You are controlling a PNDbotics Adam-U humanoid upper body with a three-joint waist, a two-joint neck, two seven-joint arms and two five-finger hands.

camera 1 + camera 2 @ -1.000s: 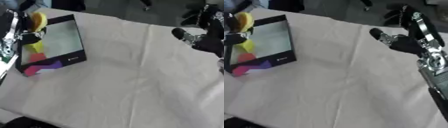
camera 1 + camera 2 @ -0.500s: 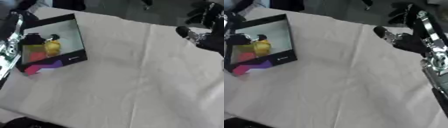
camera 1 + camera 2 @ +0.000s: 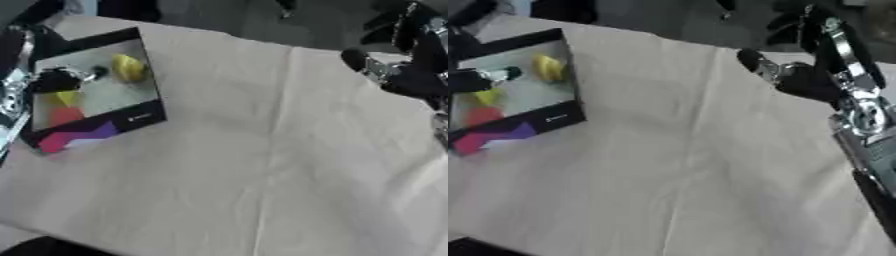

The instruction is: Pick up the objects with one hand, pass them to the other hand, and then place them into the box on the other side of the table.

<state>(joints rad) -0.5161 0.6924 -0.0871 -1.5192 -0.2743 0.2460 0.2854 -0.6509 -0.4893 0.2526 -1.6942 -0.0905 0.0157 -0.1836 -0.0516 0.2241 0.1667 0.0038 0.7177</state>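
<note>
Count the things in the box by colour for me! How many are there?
Yellow: 2, a rounded thing near the back of the box and a smaller bit by the left hand.
Red: 1, a blurry patch near the front.
Total: 3 that I can make out.

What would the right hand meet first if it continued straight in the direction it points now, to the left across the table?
Probably nothing soon: the right hand points left over bare cloth. Further along this line stands the box, though depth is unclear.
</note>
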